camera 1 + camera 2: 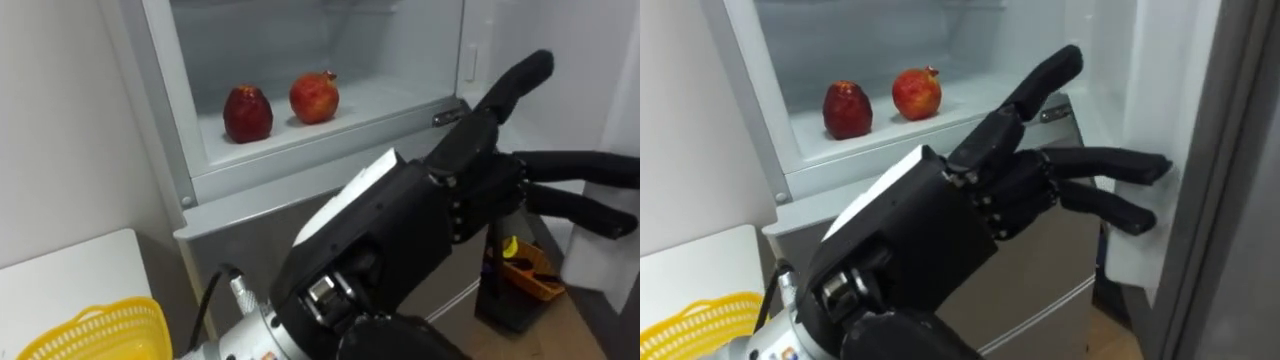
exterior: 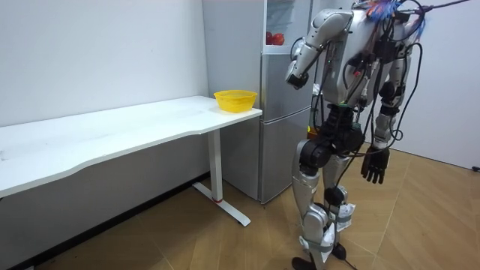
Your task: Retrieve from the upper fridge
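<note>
One fruit only: raise the black left hand (image 1: pixel 455 195), now open with fingers straight, leftward onto the brighter round red fruit (image 1: pixel 314 97) on the white upper fridge shelf (image 1: pixel 390 100), then close gently.

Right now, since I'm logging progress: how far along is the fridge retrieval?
Done: the fridge door stands open. In hand: nothing; the open left hand is raised before it, the right hand hangs low. Left: both red fruits sit untouched on the shelf; grasp and bring out.
</note>
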`<state>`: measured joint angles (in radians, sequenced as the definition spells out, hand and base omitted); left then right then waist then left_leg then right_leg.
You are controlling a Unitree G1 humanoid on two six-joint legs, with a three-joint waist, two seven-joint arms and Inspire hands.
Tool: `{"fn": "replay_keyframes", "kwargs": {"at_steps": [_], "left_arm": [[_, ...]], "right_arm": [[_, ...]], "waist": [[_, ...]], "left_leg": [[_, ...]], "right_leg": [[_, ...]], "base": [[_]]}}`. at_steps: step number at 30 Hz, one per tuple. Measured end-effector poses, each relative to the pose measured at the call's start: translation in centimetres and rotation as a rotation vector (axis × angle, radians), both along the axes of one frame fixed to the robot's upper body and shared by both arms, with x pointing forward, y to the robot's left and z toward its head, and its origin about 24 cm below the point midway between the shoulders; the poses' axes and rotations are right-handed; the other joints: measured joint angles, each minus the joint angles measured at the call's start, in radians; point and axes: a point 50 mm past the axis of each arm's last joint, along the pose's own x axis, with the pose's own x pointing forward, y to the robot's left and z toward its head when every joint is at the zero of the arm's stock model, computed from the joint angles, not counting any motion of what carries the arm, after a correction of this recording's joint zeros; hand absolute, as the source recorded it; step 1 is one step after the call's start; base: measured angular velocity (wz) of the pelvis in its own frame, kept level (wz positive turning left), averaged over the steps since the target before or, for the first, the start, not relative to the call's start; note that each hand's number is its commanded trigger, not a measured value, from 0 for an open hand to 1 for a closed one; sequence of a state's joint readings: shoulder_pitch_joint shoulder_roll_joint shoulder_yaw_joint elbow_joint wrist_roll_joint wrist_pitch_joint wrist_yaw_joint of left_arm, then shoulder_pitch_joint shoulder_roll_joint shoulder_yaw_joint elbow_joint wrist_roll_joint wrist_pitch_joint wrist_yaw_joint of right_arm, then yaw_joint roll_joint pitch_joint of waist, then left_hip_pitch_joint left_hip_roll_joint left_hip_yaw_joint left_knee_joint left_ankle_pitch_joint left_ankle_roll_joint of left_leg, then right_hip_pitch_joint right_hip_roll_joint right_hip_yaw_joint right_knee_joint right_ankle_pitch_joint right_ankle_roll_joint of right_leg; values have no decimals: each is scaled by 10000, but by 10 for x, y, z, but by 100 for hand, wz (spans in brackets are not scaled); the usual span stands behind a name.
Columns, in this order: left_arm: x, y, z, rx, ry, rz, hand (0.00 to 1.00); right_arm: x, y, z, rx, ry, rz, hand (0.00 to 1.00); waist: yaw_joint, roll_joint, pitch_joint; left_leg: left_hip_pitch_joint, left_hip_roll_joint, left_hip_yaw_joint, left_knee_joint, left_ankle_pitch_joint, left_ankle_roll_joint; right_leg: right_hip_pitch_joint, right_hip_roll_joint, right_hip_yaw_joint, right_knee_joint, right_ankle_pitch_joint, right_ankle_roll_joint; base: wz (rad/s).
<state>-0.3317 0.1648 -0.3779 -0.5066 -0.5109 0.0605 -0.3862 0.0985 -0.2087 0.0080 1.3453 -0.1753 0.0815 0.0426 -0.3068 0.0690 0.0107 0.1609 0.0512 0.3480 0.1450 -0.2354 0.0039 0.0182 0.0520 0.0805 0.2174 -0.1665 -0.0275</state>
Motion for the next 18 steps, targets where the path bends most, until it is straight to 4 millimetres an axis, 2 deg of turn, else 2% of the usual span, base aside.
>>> {"fn": "replay_keyframes", "kwargs": {"at_steps": [7, 13, 18], "left_arm": [[1, -8, 6, 197, -300, -476, 0], [1, -22, 13, 179, -557, -1018, 0], [0, -29, 16, 236, -668, -1276, 0]], "right_arm": [[1, -1, 0, 0, -243, -620, 0], [0, -1, 0, 6, -277, -898, 0], [1, -2, 1, -2, -282, -1008, 0]], "waist": [[-181, 2, -2], [-348, 7, -6], [-504, 36, -28]], "left_leg": [[-6, 31, 47, 75, -5, -7], [-32, 45, 20, 59, -25, -29], [-108, 31, 84, 165, -25, -33]], "right_leg": [[2, 11, 14, 0, 0, -9], [-50, 37, 40, 16, -1, -18], [-141, 22, 243, 31, 21, -36]], "base": [[0], [-1], [-9]]}}
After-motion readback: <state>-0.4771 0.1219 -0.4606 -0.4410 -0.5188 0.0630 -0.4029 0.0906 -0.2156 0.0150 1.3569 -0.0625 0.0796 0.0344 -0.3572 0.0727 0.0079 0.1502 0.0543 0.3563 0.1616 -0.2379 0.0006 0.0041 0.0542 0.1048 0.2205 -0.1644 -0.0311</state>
